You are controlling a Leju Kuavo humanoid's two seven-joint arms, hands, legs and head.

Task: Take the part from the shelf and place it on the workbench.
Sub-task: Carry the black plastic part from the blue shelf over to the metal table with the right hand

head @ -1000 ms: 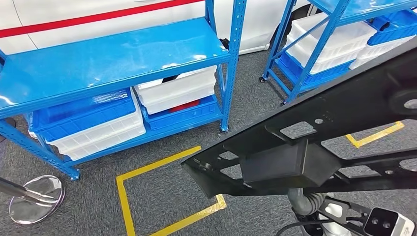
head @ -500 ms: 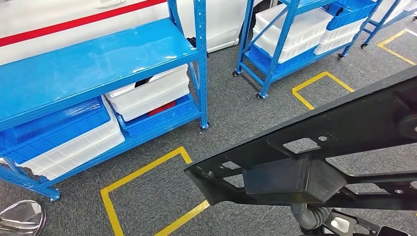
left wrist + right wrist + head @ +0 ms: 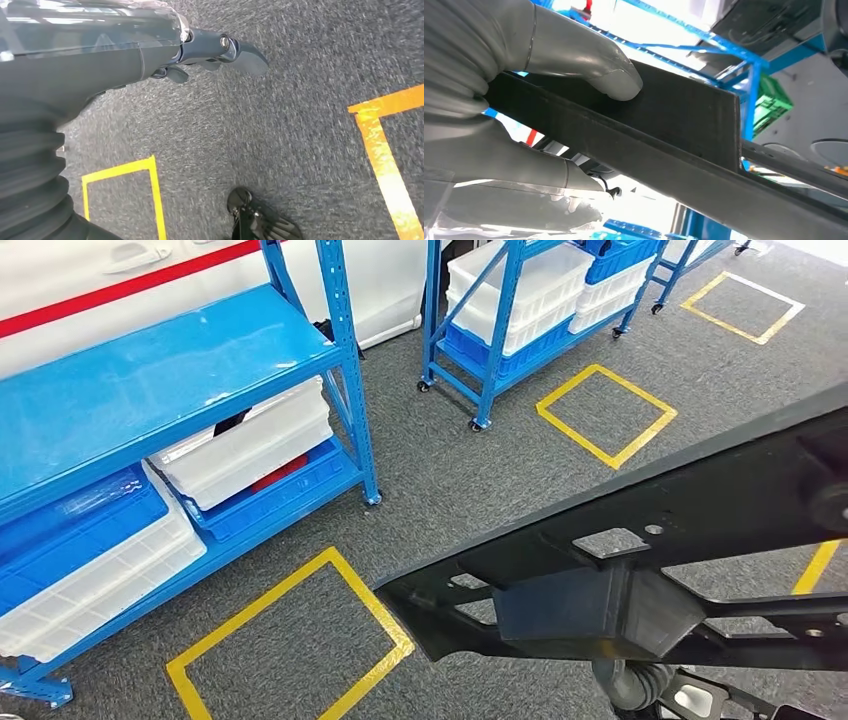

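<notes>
The part is a long, flat black frame with rectangular cut-outs and a box-shaped block beneath, held above grey carpet. The right hand clamps its edge, thumb pressed on the flat face. The left hand hangs over the carpet, fingers apart, holding nothing. Blue shelf stands well apart.

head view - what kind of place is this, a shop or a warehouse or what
Most likely a factory or warehouse parts-storage area: blue steel shelving stacked with white and blue plastic bins, and yellow tape squares marking spots on the grey carpet floor.
</notes>
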